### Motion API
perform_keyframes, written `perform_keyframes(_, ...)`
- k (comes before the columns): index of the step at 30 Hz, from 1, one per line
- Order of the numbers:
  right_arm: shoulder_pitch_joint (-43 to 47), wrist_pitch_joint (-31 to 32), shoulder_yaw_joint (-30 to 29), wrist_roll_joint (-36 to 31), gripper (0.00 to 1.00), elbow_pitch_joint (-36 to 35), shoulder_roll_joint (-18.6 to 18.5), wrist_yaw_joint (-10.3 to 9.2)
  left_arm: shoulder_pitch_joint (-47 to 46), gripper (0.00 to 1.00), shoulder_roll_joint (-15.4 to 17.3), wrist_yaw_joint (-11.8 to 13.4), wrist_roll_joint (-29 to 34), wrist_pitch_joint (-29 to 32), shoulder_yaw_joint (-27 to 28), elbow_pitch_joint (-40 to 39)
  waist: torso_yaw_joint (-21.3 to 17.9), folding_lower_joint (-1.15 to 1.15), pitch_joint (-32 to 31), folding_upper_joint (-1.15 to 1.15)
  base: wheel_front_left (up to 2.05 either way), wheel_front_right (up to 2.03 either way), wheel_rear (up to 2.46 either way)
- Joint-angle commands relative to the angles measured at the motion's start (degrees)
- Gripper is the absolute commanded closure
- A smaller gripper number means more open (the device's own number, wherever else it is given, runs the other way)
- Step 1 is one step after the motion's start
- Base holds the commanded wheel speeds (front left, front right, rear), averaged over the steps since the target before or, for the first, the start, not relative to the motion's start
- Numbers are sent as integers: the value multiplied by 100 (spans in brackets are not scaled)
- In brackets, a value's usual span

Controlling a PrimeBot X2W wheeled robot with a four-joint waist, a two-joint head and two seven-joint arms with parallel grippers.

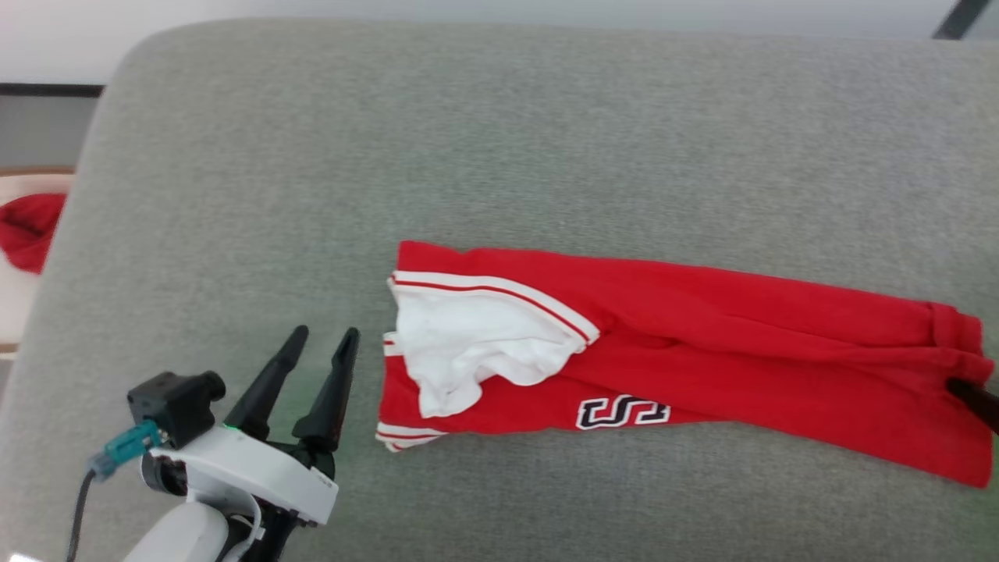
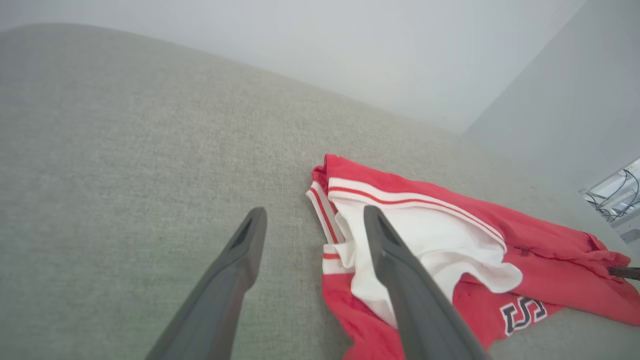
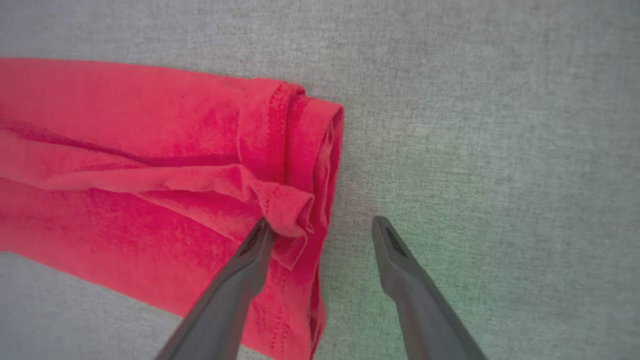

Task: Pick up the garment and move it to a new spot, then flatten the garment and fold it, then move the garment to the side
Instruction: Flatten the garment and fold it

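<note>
The garment (image 1: 702, 328), a red jersey with a white sleeve and striped trim, lies folded into a long band across the grey cushion (image 1: 468, 140); part of its black lettering (image 1: 622, 411) shows. My left gripper (image 1: 321, 336) is open just left of the jersey's sleeve end, apart from it. In the left wrist view its right finger overlaps the white sleeve (image 2: 450, 250). My right gripper (image 3: 322, 225) is open at the jersey's hem end (image 3: 300, 165); its left fingertip (image 3: 260, 235) touches a puckered fold of red cloth, the other finger is over bare cushion. One dark fingertip (image 1: 975, 398) shows at the right edge.
A plain red cloth scrap (image 1: 27, 230) lies on a pale surface past the cushion's left edge. Bare grey cushion stretches behind and in front of the jersey. A light wall (image 2: 400, 50) rises beyond the cushion, with cables (image 2: 617, 197) at the far right.
</note>
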Motion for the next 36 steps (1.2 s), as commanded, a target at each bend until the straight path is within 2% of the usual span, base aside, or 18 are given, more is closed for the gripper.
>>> perform_keyframes(1,46,72,-82,-63,0,32,12,18,105,0,-125,-46,200,5,180,14,213,0,-74,0,0,0,0)
perform_keyframes(5,23,381,-225,-141,0,149,83,18,271,0,-494,-57,1127,4,803,-17,391,0,-132,0,0,0,0)
perform_keyframes(12,-57,704,-253,-249,0,289,206,18,463,0,-992,84,2795,5,1655,-182,513,0,-229,0,0,0,0)
perform_keyframes(20,-18,780,-168,-379,1,509,399,18,653,0,-1582,-289,3464,5,2214,-78,453,0,-166,0,0,0,0)
perform_keyframes(21,-21,758,-155,-394,33,542,432,18,660,0,-1651,-341,3501,5,2277,-44,439,0,-148,0,0,0,0)
perform_keyframes(22,-27,756,-140,-413,53,584,459,18,650,0,-1713,-387,3557,5,2338,-23,426,0,-125,0,0,0,0)
perform_keyframes(24,-29,719,-87,-440,80,634,495,18,629,0,-1831,-476,3625,5,2467,21,406,0,-92,0,0,0,0)
perform_keyframes(25,-50,689,-77,-429,100,657,514,18,615,0,-1877,-520,3664,5,2529,39,396,0,-80,0,0,0,0)
perform_keyframes(30,-180,559,-32,-388,100,710,535,8,575,0,-2038,-691,3828,4,2774,111,308,0,-25,0,0,0,0)
perform_keyframes(36,-470,55,-257,-376,100,758,457,3,648,0,-2157,-806,3905,4,3008,107,65,0,21,0,0,0,0)
